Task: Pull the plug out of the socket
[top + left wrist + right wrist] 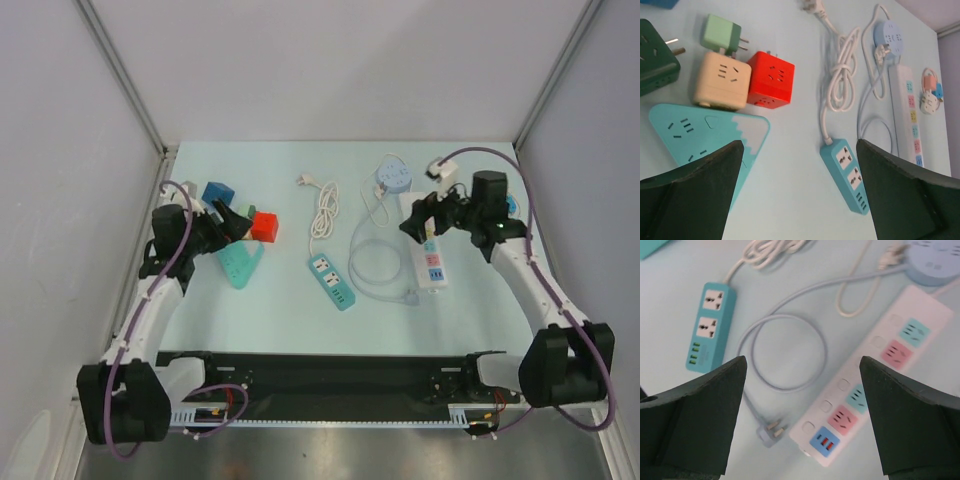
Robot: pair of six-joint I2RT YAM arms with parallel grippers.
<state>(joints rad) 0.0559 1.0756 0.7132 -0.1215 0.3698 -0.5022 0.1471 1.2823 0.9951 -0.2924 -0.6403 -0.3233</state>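
No writing on any socket face is sharp enough to read; the teal strip [847,172] shows two outlets and a column of small green ports.

The left claw [799,150] is spread wide and has hold of nothing. The teal strip lies just inside its right finger, and a teal triangular socket [705,132] lies partly under its left finger. Past the fingertips, a cream cube socket [722,82] and a red cube [771,80] sit side by side, touching. Just beyond the cream cube lies the mint-green plug [720,34], resting against it with its pins bare and pointing right. A dark green cube [655,65] lies to the left of that. The top view hides most of this cluster behind the arm.

The right claw [802,365] is also fully spread and grips nothing. A grey-blue cord [790,350] loops on the worktop [290,310] between its fingers, and its loose plug [771,432] lies nearest the wrist. The white power strip [875,380], with pink, blue and teal outlets, runs toward the right finger. Farther out is a round blue socket [932,260] with a white plug [890,257] at its edge. Whether that plug is seated, I cannot tell.

Only the left wrist and top views show the whole coil of white cord [840,75] and the small adapters [930,92] at the far right.
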